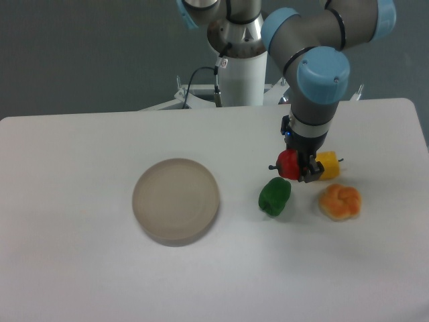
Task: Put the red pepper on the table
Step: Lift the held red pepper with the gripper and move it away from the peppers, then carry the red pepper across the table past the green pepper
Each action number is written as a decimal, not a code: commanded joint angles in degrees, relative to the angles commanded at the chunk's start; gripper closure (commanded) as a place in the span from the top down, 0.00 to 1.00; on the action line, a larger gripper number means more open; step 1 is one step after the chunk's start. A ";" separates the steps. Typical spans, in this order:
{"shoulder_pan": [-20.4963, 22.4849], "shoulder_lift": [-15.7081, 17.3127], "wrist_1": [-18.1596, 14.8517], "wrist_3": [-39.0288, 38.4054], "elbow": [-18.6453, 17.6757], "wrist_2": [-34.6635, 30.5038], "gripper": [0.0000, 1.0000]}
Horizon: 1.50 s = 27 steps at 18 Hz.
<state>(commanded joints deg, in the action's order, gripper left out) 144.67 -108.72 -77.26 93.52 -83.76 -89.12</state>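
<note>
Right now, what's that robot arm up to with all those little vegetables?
The arm's gripper is holding the red pepper up in the air, its fingers around it, with the green pepper and the yellow pepper on the white table. The pepper is clear of the table. An orange piece and a round plate sit untouched.

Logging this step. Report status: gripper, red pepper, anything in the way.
Gripper holding red pepper. Pepper well above table. Yellow pepper and green pepper close by.
</note>
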 joint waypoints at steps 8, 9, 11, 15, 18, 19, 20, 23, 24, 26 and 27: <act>-0.88 -2.98 -0.97 -0.87 4.21 0.09 0.35; -1.23 -3.86 -0.71 -1.14 4.83 -0.09 0.35; -4.03 -6.41 0.61 -1.84 6.32 0.09 0.35; -8.25 -12.55 3.07 -8.16 11.23 0.09 0.35; -10.01 -15.20 9.82 -8.35 10.38 0.09 0.35; -10.45 -15.90 11.67 -8.44 9.41 0.09 0.35; -10.72 -16.34 13.43 -8.44 8.45 0.09 0.35; -10.02 -17.75 17.05 -7.39 7.12 0.18 0.35; -9.41 -18.80 17.14 -7.21 8.16 0.18 0.35; -9.23 -19.77 17.40 -7.21 8.87 0.18 0.35; -9.05 -20.04 17.49 -7.21 9.05 0.18 0.35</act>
<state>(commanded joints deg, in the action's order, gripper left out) 135.61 -128.76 -59.77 86.31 -74.71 -88.95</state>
